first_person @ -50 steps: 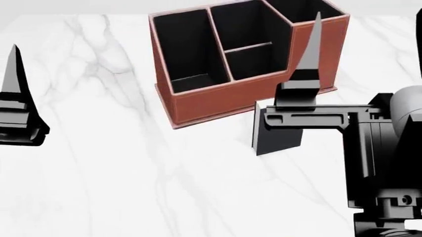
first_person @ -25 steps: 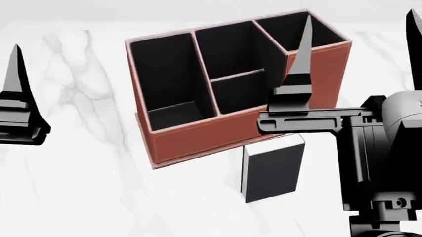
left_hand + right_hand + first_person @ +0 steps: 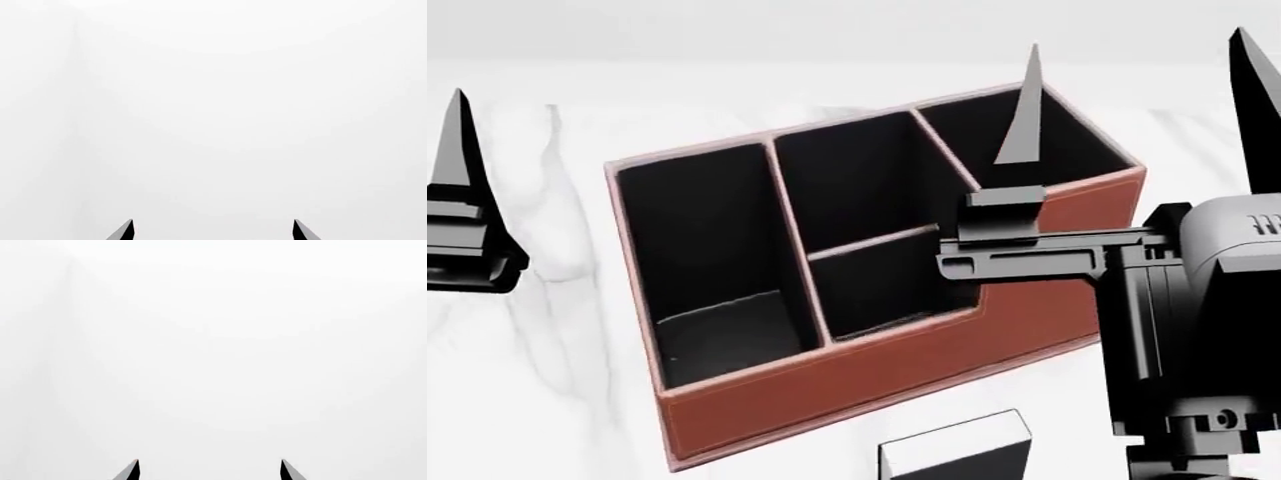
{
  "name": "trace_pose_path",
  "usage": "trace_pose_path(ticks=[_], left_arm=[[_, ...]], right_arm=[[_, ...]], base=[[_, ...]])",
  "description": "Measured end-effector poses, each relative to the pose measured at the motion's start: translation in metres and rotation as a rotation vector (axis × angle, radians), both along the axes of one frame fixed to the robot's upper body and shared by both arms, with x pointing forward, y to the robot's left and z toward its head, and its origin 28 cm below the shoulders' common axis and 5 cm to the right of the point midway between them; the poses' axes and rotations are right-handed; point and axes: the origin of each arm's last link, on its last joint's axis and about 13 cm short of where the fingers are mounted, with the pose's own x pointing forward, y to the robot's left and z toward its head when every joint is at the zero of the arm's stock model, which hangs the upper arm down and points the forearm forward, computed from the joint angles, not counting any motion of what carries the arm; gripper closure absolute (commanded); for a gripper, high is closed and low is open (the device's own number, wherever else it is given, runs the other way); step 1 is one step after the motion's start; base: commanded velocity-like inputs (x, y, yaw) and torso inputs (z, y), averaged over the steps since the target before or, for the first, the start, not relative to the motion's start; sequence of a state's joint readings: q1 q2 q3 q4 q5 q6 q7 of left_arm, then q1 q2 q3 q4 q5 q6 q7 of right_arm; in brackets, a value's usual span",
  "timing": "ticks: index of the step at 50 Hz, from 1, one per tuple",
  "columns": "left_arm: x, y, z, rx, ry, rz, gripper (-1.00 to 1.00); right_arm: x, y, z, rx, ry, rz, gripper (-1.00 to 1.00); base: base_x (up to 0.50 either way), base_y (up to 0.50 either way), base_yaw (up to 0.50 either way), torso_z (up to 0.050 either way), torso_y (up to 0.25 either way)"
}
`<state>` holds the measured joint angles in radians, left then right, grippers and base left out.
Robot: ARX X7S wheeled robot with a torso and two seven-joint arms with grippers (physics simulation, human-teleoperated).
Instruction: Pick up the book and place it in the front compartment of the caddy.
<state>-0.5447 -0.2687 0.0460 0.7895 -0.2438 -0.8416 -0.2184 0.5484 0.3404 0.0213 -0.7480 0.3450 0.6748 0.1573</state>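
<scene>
Book (image 3: 954, 447): thin, black, white page edge up, standing on the marble table (image 3: 534, 400) just below the right gripper (image 3: 1134, 100), near the caddy (image 3: 868, 380) front wall. Both grippers' fingers spread apart, holding nothing; left gripper (image 3: 212, 231) far from the book. Wrist views show only blank white & fingertips. No writing legible.

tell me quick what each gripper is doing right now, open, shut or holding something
left gripper: open, holding nothing.
right gripper: open, holding nothing.
</scene>
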Motion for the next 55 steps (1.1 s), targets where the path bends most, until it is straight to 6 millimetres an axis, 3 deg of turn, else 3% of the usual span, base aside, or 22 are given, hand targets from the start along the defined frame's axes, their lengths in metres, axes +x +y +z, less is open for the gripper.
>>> trace_pose_path(ticks=[23, 42, 55], left_arm=[[-0.001, 0.001, -0.001, -0.005, 0.0, 0.001, -1.0], [-0.001, 0.002, 0.0, -0.006, -0.001, 0.005, -1.0], [0.0, 0.003, 0.0, -0.007, 0.002, 0.008, -1.0]], right_arm=[[-0.001, 0.001, -0.005, -0.013, 0.013, 0.017, -1.0], [-0.001, 0.0, -0.004, -0.026, 0.019, 0.019, -1.0], [0.003, -0.015, 0.015, -0.112, 0.052, 0.119, -1.0]], base=[[0.49, -0.02, 0.0, 0.0, 0.001], [0.0, 0.0, 0.0, 0.0, 0.001], [0.0, 0.0, 0.0, 0.0, 0.0]])
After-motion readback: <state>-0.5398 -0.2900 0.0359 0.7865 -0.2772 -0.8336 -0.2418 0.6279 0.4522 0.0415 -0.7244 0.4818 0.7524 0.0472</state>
